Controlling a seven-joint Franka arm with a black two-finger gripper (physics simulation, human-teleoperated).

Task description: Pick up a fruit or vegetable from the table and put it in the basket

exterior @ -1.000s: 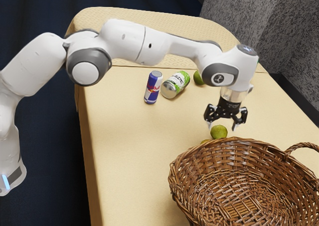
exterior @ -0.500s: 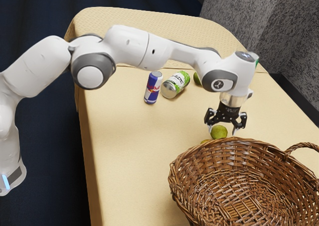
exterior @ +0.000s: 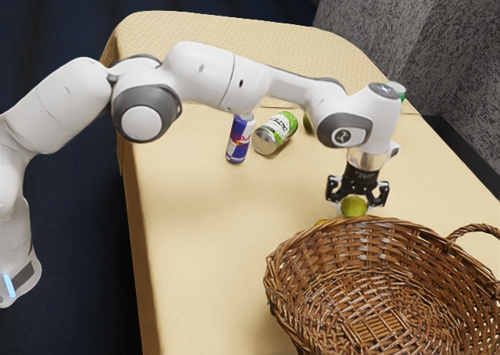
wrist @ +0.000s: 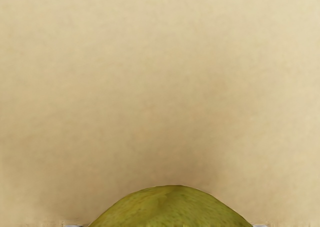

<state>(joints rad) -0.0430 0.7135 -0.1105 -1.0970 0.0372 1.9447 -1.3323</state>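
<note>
A blue can [exterior: 238, 144] stands just beside a green can [exterior: 276, 131] lying on its side, with dark floor [exterior: 78, 206] and, at the exterior view's right, a grey wall [exterior: 391, 34].

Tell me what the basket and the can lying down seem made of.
The basket looks like brown wicker with a slight sheen, judging by its interlaced strands, though imitation is possible. The green can seems metal, probably aluminium, from its shiny silver end.

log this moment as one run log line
pincer: down at green fruit, grip unclear | basket: fruit not inside | blue can: upright | green-white can: on its side | next: probably secure grip, lift
</note>
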